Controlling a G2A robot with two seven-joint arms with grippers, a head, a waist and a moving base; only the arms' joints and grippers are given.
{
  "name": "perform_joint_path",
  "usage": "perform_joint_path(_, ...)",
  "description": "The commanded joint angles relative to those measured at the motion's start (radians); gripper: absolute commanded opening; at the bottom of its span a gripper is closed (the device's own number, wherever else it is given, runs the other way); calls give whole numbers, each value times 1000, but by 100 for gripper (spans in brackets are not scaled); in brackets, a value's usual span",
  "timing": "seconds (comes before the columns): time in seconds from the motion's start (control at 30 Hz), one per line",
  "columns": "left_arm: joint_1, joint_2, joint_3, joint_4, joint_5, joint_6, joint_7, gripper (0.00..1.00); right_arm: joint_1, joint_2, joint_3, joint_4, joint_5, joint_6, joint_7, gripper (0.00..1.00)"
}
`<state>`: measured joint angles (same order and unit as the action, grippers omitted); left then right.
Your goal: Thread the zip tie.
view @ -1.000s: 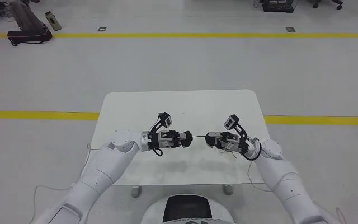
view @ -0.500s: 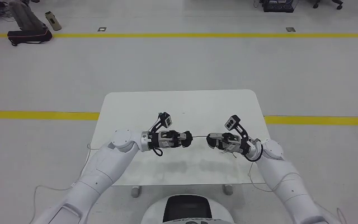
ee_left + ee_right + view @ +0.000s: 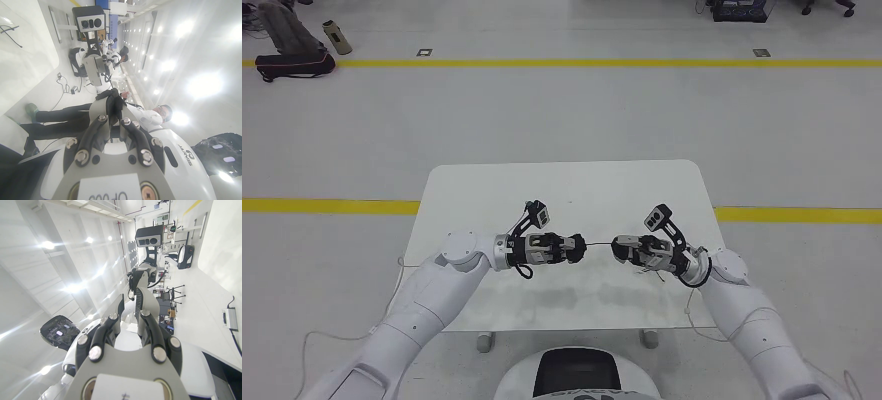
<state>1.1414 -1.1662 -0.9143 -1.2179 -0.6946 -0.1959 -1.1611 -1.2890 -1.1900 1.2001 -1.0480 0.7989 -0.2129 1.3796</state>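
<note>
Two grippers face above the white rectangular table (image 3: pixel 562 185): left gripper (image 3: pixel 579 245) at nine o'clock pinches the thin black zip tie (image 3: pixel 597 243) level, likely aiming it at the right gripper (image 3: pixel 616 246), whose fingers (image 3: pixel 139 303) are parted.

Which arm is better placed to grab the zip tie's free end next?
Probably the right: the right gripper sits open facing the free end of the zip tie, while the left gripper is shut on its other end.
</note>
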Motion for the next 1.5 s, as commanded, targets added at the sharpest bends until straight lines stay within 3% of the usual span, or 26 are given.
perform_joint_path(0.0,0,0,0,0,0,0,0,0,1,0,-1,1,0,-1,0,15)
perform_joint_path(0.4,0,0,0,0,0,0,0,0,9,-1,-10,11,3,-8,6,15)
perform_joint_path(0.83,0,0,0,0,0,0,0,0,16,-2,-18,17,0,-9,7,0)
perform_joint_path(1.03,0,0,0,0,0,0,0,0,17,-2,-21,17,-4,-9,4,0)
perform_joint_path(1.07,0,0,0,0,0,0,0,31,17,-2,-21,16,-4,-9,4,0)
perform_joint_path(1.1,0,0,0,0,0,0,0,100,16,-2,-20,17,-1,-10,2,0)
perform_joint_path(1.47,0,0,0,0,0,0,0,100,4,-3,0,19,54,-25,-26,0)
